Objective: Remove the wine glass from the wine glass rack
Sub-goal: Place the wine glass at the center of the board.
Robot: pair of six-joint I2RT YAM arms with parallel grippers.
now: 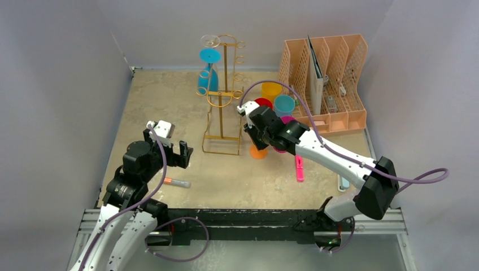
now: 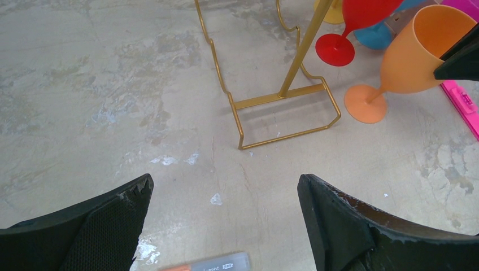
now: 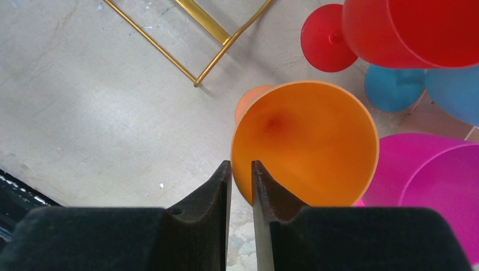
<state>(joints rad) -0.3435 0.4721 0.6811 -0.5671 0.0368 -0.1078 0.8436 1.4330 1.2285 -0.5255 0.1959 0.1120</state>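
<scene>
The gold wire wine glass rack stands mid-table; its base shows in the left wrist view and the right wrist view. A blue wine glass hangs upside down on its far side, with a clear glass above it. An orange wine glass stands upright on the table right of the rack base. My right gripper is over it, its jaws nearly together across the near rim of the orange glass. My left gripper is open and empty, left of the rack.
Red, teal, yellow and magenta glasses stand behind the right gripper. A peach file organiser is at the back right. A pink object lies under the right arm. A marker lies under the left gripper.
</scene>
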